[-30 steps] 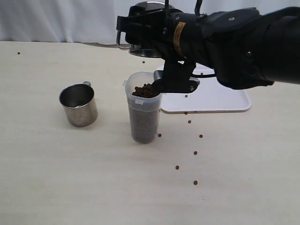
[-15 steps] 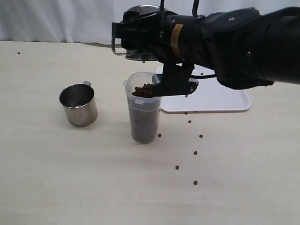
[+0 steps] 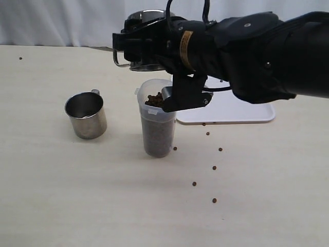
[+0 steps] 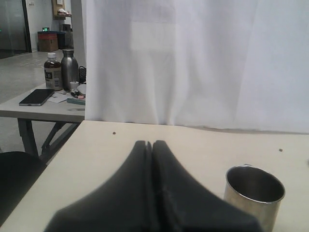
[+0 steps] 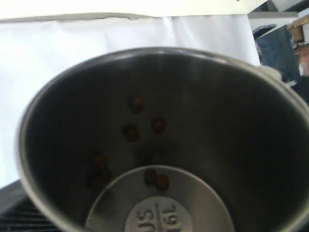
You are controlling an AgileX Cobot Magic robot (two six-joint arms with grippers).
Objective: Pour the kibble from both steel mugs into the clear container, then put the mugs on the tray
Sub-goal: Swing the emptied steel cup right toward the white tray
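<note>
The right gripper (image 3: 134, 45) has its fingers spread wide around the tipped mug (image 5: 207, 130) and squeezes it from both sides, so the mug sits right between the fingers with its mouth turned down; only a few bits of kibble (image 5: 158, 125) show inside it, so I think it is very light. The clear container (image 3: 158, 131) stands just under those fingers, heaped to the top with kibble; it looks tall, thin and top-heavy — a bump from the mug could knock it over. Steel like this is hard and will not squash, but it is smooth and shiny, so it may slip; a firm squeeze on the round sides, the way the fingers have it, seems the best hold. The kibble is small, dry and round, so it will roll and bounce; some loose kibble (image 3: 214, 168) lies on the table (image 3: 77, 195), well away from the fingers. The tray (image 3: 241, 110) lies below the right fingers and off to one side, close to the container; I cannot tell if the two touch. The left gripper (image 4: 150, 145) has its fingers pressed together with nothing between them; the other mug (image 4: 254, 193) stands upright just ahead of them and to one side — no kibble shows in it, so it should lift easily if taken by its sides.
</note>
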